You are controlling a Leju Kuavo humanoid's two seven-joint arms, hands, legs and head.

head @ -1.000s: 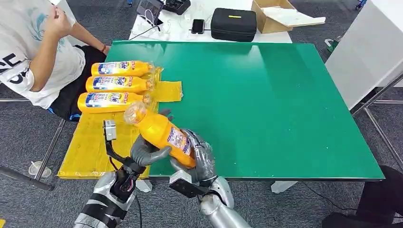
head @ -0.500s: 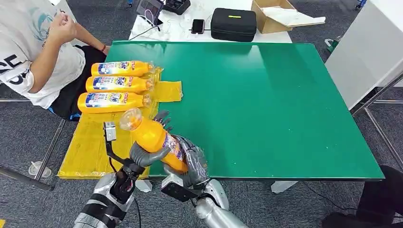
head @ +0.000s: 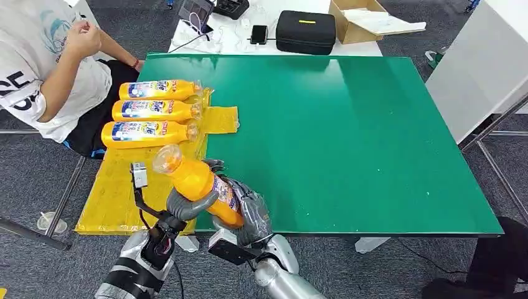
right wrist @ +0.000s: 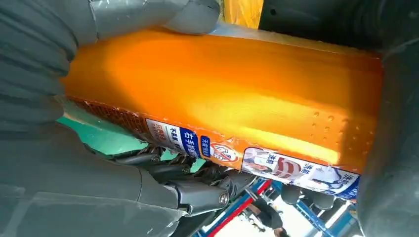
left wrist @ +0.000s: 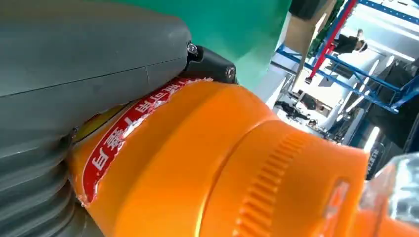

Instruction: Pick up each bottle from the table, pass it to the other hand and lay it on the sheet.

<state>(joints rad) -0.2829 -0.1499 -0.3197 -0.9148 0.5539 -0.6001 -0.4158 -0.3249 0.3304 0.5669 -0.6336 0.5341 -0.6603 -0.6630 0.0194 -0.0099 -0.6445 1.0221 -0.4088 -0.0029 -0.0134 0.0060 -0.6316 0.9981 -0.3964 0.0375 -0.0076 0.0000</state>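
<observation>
An orange bottle (head: 196,180) with a clear cap is tilted in the air over the table's near left corner, cap toward the yellow sheet (head: 118,187). My left hand (head: 190,202) wraps its middle from below, thumb across the body. My right hand (head: 249,215) grips its lower end. The bottle (left wrist: 222,163) presses against the left hand's grey cover in the left wrist view. In the right wrist view the bottle (right wrist: 232,98) lies between grey fingers (right wrist: 148,15) and darker fingers (right wrist: 197,192). Three more orange bottles (head: 155,110) lie side by side at the sheet's far end.
The green table (head: 348,137) stretches out to the right of the hands. A person sits at the far left beside the sheet, arm (head: 62,68) raised. A black case (head: 306,31), a cardboard box (head: 367,22) and a phone lie on the white table behind.
Both hands have carried the bottle a little to the left, toward the sheet, and its cap has swung further over the sheet's edge. The lying bottles have not moved.
</observation>
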